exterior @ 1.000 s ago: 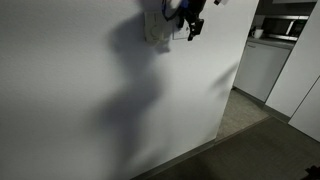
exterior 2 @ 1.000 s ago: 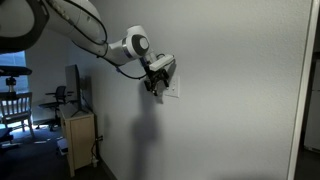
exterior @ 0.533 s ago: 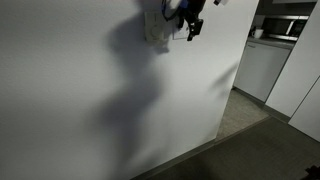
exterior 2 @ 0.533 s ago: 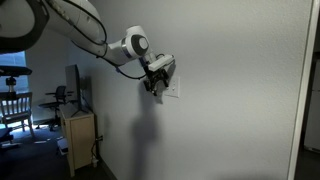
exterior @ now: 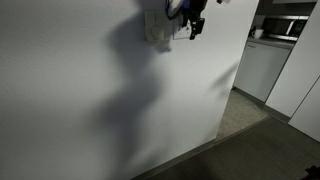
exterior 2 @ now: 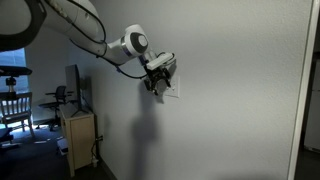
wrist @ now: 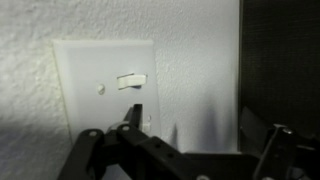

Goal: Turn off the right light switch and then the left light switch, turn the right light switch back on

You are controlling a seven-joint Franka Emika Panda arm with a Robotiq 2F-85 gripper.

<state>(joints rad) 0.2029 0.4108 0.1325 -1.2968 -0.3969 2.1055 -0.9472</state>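
the small white, glossy, square wall switch plate [wrist: 85, 65] is shown with the black gripper [wrist: 205, 135] spread open just below its toggle [wrist: 128, 80], which could be missed if the fingertip [wrist: 134, 116] is driven off-centre.

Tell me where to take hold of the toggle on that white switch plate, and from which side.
Pinching looks poor: the toggle is a short nub standing out of the switch plate. Probably better to hook its tip with one fingertip, coming straight at the wall; in the wrist view the fingertip sits just below it.
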